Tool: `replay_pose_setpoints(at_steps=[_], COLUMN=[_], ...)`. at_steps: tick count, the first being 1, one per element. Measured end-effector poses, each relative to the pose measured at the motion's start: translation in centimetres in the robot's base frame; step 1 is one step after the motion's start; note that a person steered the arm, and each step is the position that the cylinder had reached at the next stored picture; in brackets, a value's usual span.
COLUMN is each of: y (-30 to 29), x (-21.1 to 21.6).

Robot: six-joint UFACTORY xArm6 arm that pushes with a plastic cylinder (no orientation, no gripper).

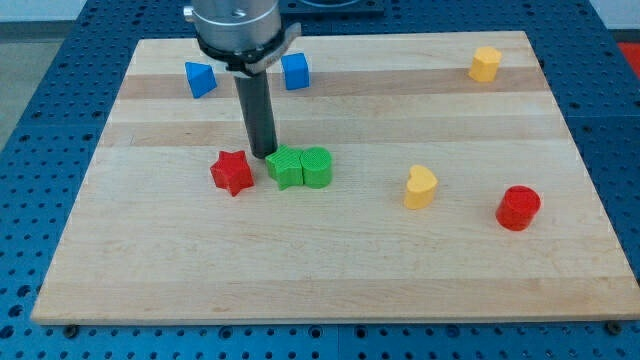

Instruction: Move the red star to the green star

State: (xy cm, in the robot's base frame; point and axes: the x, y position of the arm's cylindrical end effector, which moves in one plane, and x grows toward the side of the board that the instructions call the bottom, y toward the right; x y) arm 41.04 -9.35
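Sitting left of centre in the frame, the red star (232, 172) lies just beside the green star (285, 166), a narrow strip of bare wood showing between them, so the task looks nearly done but not closed. The green star in turn touches a green rounded block (316, 167) on its right. The arm has no jaws to open or close and holds nothing; its rod comes down from the upper middle of the frame and the tip (264, 155) rests just above the gap, at the green star's upper left edge. That placing is the main risk: from there, a sweep toward the view's right or bottom would likely shove the green star and its neighbour away, widening the gap. A push down-left could also clip the red star on one point and spin it aside. The two blue blocks (200, 79) (294, 71), the yellow blocks (421, 187) (485, 63) and the red cylinder (518, 208) lie well apart from all this.
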Motion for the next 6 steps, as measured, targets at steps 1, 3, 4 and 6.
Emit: replay_pose_setpoints(at_steps=[1,3,4,6], y=[-2.9,-8.9,-10.7,-9.6], x=[-0.4,3.5,6.0,7.2])
